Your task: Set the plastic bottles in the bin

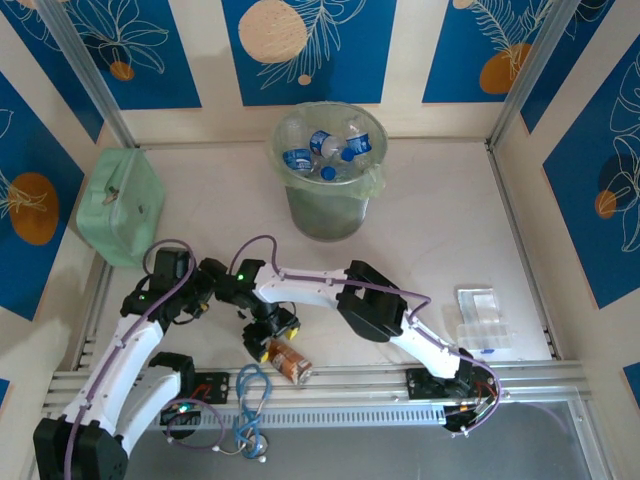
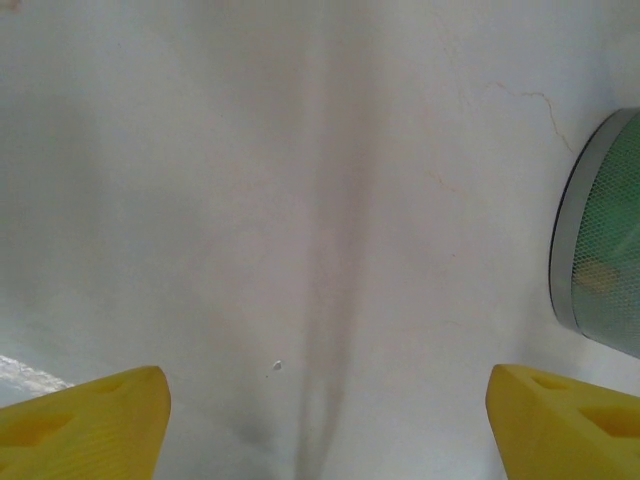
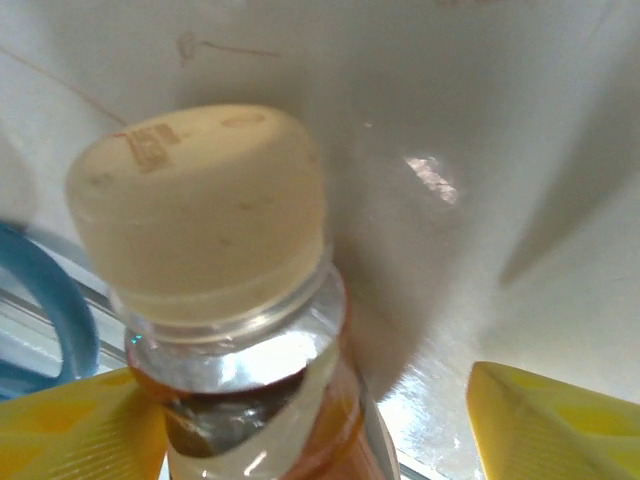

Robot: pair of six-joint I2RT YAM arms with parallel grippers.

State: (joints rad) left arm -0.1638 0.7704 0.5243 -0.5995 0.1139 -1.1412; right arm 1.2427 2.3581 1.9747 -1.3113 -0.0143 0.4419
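Observation:
A brown, orange-labelled plastic bottle (image 1: 291,363) with a cream cap lies at the table's near edge. My right gripper (image 1: 270,343) hangs over it, open. In the right wrist view the bottle (image 3: 225,330) sits between the yellow fingers of the right gripper (image 3: 310,425). The left finger touches it and a gap shows beside the right finger (image 3: 560,420). The bin (image 1: 327,215) stands at the back centre with several blue-labelled bottles (image 1: 322,152) inside. My left gripper (image 1: 203,292) is open above bare table, nothing between the fingers of the left gripper (image 2: 325,410). The bin's wall (image 2: 605,250) shows at that view's right edge.
A flat mint-green case (image 1: 122,205) lies at the back left. Clear plastic boxes (image 1: 480,322) sit near the front right. A blue cable (image 1: 250,388) loops over the aluminium rail (image 1: 380,378) beside the bottle, and the blue cable (image 3: 40,300) also curves at the left.

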